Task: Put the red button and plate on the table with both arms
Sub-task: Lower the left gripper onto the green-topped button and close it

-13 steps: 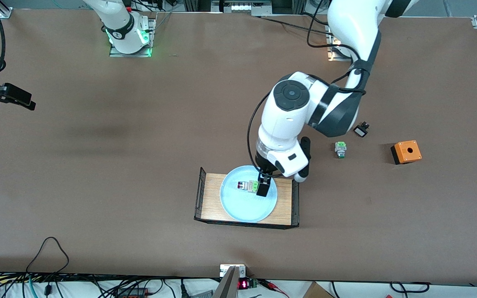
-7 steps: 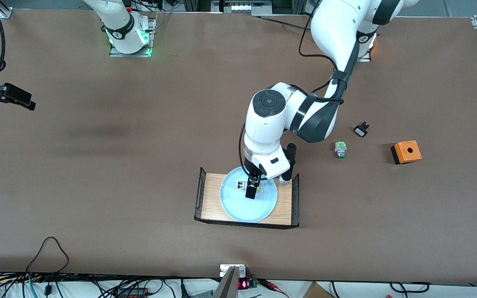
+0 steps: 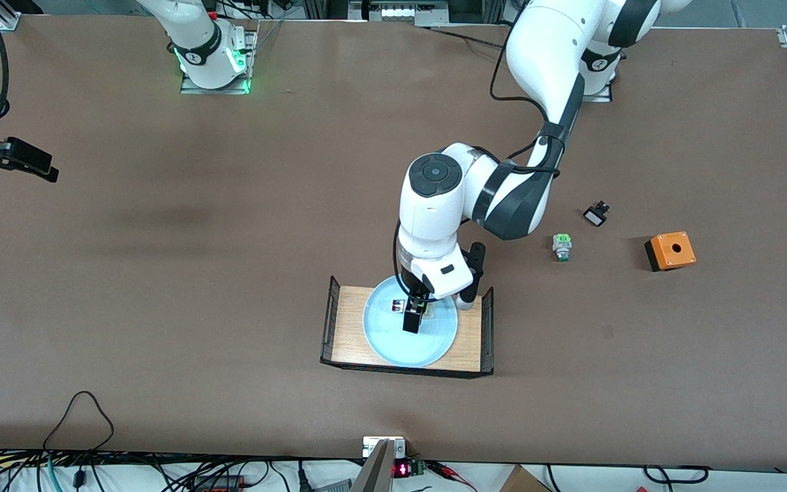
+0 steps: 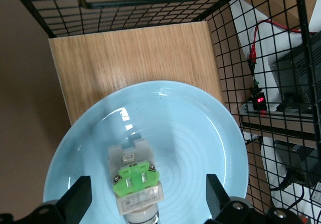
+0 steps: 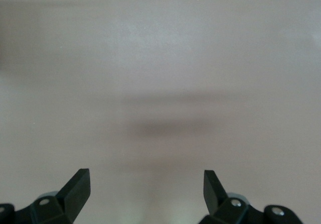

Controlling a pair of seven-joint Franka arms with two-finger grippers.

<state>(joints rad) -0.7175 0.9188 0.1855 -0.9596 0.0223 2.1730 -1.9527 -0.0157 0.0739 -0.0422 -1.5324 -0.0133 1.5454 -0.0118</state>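
- The left gripper (image 3: 412, 316) hangs over the plate (image 3: 387, 345), jaws spread wide on either side of the red button (image 4: 134, 184).
- The button lies on the plate, which sits in the tray (image 3: 349, 328).
- The right gripper (image 5: 145, 194) waits over bare table (image 3: 161, 273), jaws wide.

White jointed arms (image 3: 434, 205), dark grey bands, black cables.

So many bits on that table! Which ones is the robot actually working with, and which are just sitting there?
In the job:
- red button, lying in the plate
- plate, on the wooden tray
- left gripper, open over the button
- right gripper, open, waiting at the table's edge

Just lying about:
- wooden tray
- green button
- orange box
- small black part
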